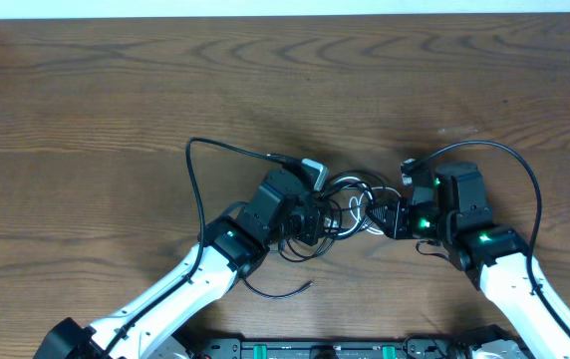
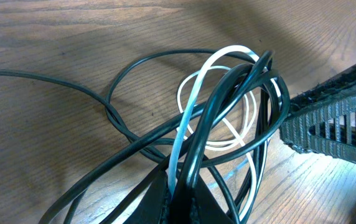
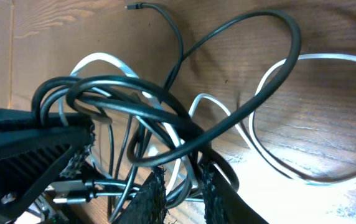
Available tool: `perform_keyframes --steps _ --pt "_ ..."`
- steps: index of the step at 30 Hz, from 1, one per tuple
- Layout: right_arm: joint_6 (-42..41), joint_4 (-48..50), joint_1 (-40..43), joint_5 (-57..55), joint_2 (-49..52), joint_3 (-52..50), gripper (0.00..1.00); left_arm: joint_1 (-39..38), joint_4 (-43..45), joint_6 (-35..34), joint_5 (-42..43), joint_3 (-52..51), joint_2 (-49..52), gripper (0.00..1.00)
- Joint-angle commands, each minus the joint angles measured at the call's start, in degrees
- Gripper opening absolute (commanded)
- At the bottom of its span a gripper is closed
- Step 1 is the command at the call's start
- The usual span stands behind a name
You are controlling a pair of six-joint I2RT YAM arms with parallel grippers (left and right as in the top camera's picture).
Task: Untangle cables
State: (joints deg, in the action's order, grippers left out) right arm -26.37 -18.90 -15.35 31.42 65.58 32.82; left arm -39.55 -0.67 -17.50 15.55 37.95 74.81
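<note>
The table (image 1: 116,90) is brown wood with bold dark grain — smooth, with a soft satin sheen where light falls on it. The cables (image 2: 206,118) wear smooth plastic sheaths. The black ones are semi-glossy, with thin highlights along their curves, and the white cable (image 2: 231,50) is glossy and bright. At the bottom edge of its wrist view, the left hand (image 2: 177,191) has matt black plastic fingers. The right hand (image 3: 181,179) has the same — finely ribbed in layers, rough and grainy at the edges. In the overhead view the arm shells (image 1: 160,297) are smooth white plastic.
</note>
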Motion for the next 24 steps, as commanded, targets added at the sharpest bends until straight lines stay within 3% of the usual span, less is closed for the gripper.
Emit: perform_keyframes --steps 1,6,11,19,24 --pt "-0.92 0.57 -0.68 -0.96 0.42 0.15 0.18 -0.17 0.26 1.16 0.26 0.24 -0.42 0.08" --pt "-1.46 2.67 -2.21 -1.18 0.74 0.15 0.13 -0.17 0.26 1.14 0.26 0.24 -0.42 0.08" --pt "-2.54 4.26 -3.48 -1.77 1.25 0.15 0.01 -0.17 0.26 1.14 0.48 0.24 -0.42 0.08" --pt "-2.69 4.15 -4.13 -4.20 2.32 0.15 0.01 -0.17 0.24 1.16 0.39 0.24 -0.42 0.08" --pt "4.09 4.02 -3.26 12.68 0.15 0.20 0.01 -0.17 0.24 1.18 -0.92 0.24 -0.42 0.08"
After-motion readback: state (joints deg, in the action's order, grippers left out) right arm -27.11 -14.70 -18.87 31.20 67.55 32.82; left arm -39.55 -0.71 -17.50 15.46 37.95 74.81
